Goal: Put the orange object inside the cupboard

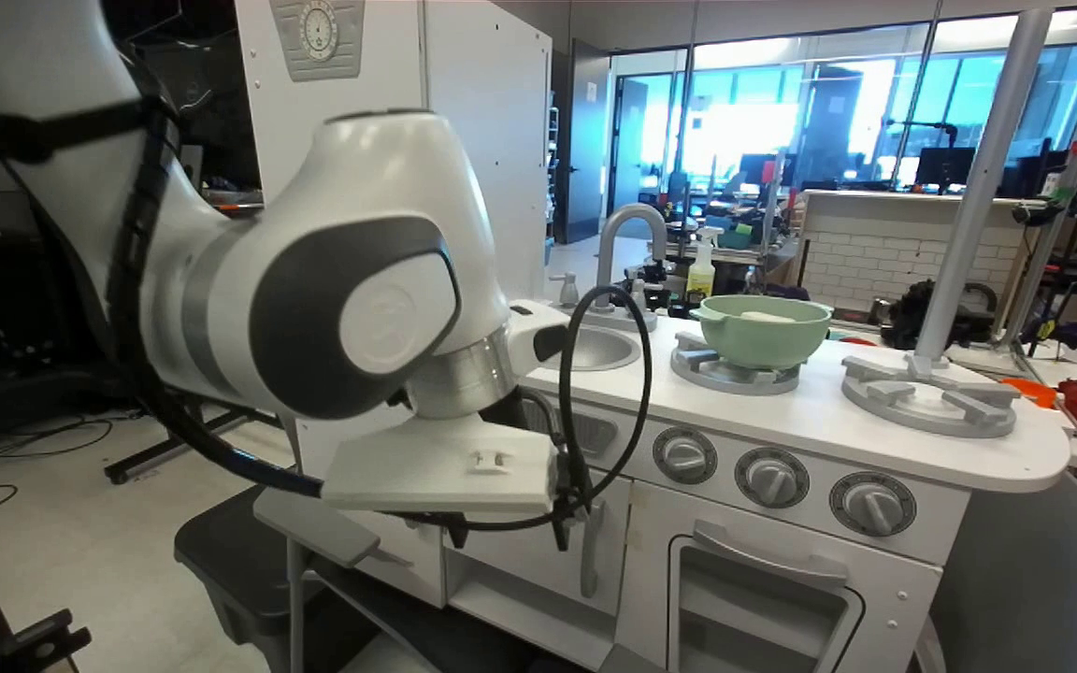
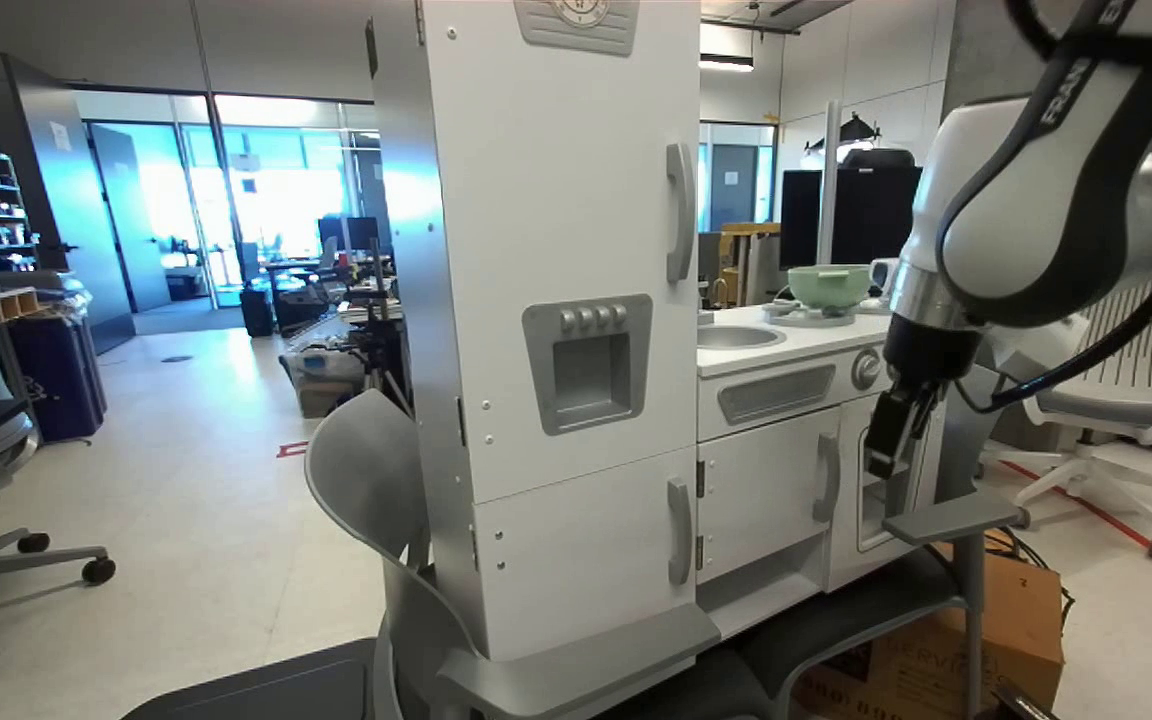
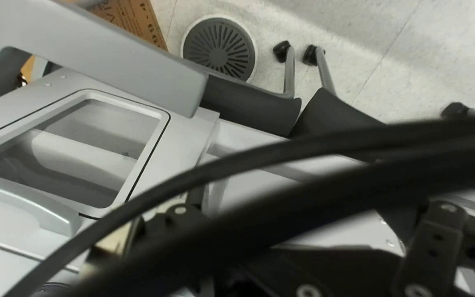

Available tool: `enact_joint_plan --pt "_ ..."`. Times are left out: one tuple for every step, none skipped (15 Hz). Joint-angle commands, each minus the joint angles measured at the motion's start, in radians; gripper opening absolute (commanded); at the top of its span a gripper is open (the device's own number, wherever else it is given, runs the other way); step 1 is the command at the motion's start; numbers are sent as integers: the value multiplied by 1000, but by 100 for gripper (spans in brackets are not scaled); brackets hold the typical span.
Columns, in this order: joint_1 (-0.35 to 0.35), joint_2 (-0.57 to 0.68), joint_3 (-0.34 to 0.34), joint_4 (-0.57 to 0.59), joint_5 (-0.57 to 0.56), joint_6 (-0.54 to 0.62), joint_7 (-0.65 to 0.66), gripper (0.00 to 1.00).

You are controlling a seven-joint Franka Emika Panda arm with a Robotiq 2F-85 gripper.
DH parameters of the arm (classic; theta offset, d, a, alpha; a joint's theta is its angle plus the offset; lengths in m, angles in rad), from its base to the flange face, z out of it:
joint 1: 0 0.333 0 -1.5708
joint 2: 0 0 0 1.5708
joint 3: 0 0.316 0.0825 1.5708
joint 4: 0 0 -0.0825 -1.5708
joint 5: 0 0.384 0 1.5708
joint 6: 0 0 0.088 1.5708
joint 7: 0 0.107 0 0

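Observation:
The cupboard door [image 1: 538, 556] is white and sits below the sink. It is shut, and its grey handle [image 2: 826, 478] is upright on one edge; the door also shows in the other angle [image 2: 761, 490]. My gripper [image 1: 509, 535] points down in front of the toy kitchen, its black fingers apart and nothing seen between them. It also shows in an exterior view [image 2: 891, 450], in front of the windowed oven door. In the wrist view black cables cover much of the jaws. The blocky orange object is hidden or out of view.
A green bowl [image 1: 763, 338] with a pale item stands on a burner. The windowed oven door [image 1: 763, 608] is beside the cupboard. Grey chair armrests [image 2: 951, 517] stand in front of the kitchen. A flat orange thing [image 1: 1030, 392] lies far right. The tall fridge [image 2: 566, 200] adjoins the cupboard.

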Motion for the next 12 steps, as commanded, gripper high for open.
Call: enact_joint_plan --pt "-75 -253 74 -180 0 -138 -65 100" --pt "-92 -314 98 -209 24 -187 -85 100" --pt "-116 -373 130 -235 64 -236 -115 100" --pt "-135 -432 157 -257 115 -288 -150 100" --pt "-141 -493 174 -280 177 -336 -185 100" --pt "-138 -553 177 -296 242 -384 -227 100" --pt "-116 -615 161 -311 278 -439 -244 100" --pt "-94 -677 141 -324 299 -495 -248 100" --pt "-76 -738 122 -337 312 -548 -267 100" --pt "-62 -601 106 -279 260 -464 -221 100" --pt "-51 -658 97 -293 268 -507 -228 100" --pt "-45 -701 91 -308 270 -530 -229 100"
